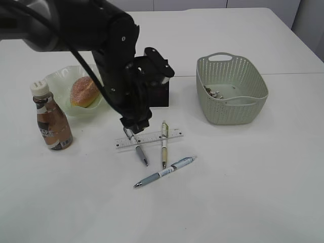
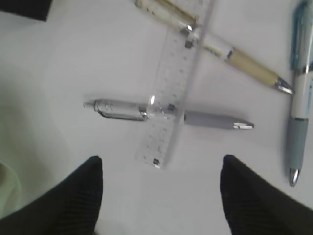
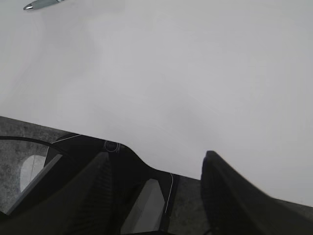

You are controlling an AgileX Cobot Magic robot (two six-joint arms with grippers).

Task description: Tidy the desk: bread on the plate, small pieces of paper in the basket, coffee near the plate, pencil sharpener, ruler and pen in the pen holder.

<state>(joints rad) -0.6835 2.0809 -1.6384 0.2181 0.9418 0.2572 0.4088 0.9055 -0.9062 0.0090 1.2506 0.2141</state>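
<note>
The bread (image 1: 84, 91) lies on the green plate (image 1: 59, 80), and the coffee (image 1: 51, 120) stands just in front of it. Small pieces of paper (image 1: 213, 92) lie inside the basket (image 1: 238, 68). The black pen holder (image 1: 162, 94) is partly hidden behind my left arm. My left gripper (image 1: 132, 132) hangs open over the left end of the ruler (image 1: 152, 138). In the left wrist view the ruler (image 2: 173, 83) lies across a grey pen (image 2: 210, 119) and a beige pen (image 2: 247, 66), ahead of the empty left gripper (image 2: 161, 196). My right gripper (image 3: 156, 191) is open and empty. The pencil sharpener is out of view.
A blue-and-white pen (image 1: 165, 172) lies nearest the front; it also shows at the right edge as the blue pen (image 2: 299, 112). The right wrist view shows bare desk (image 3: 171, 73), its near edge, and a pen tip (image 3: 41, 4) at the top left.
</note>
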